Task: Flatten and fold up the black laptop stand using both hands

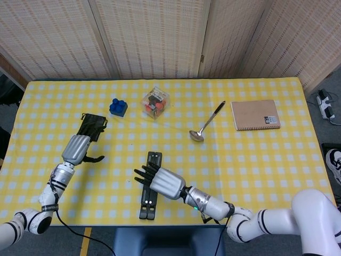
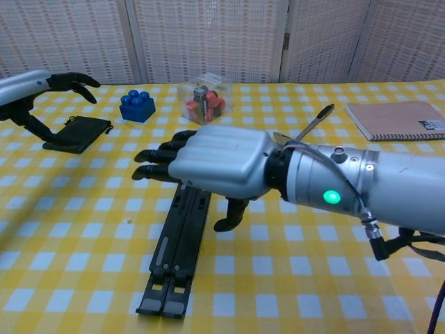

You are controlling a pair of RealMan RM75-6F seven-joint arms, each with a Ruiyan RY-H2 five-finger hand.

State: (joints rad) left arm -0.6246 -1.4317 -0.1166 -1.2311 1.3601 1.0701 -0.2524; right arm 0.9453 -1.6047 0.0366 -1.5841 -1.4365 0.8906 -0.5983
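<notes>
The black laptop stand (image 1: 150,186) (image 2: 177,245) lies flat on the yellow checked table (image 1: 256,160), its two bars pressed together side by side, near the front edge. My right hand (image 1: 162,181) (image 2: 212,165) hovers above it with fingers spread, holding nothing; it hides the stand's far end in the chest view. My left hand (image 1: 76,149) (image 2: 31,87) is off to the left, raised near the black pouch (image 1: 91,125) (image 2: 76,132), fingers apart and empty.
A blue brick (image 1: 118,106) (image 2: 137,106) and a clear box of small toys (image 1: 155,102) (image 2: 204,99) stand behind the stand. A metal spoon (image 1: 206,122) (image 2: 303,130) and a brown notebook (image 1: 255,114) (image 2: 400,119) lie to the right.
</notes>
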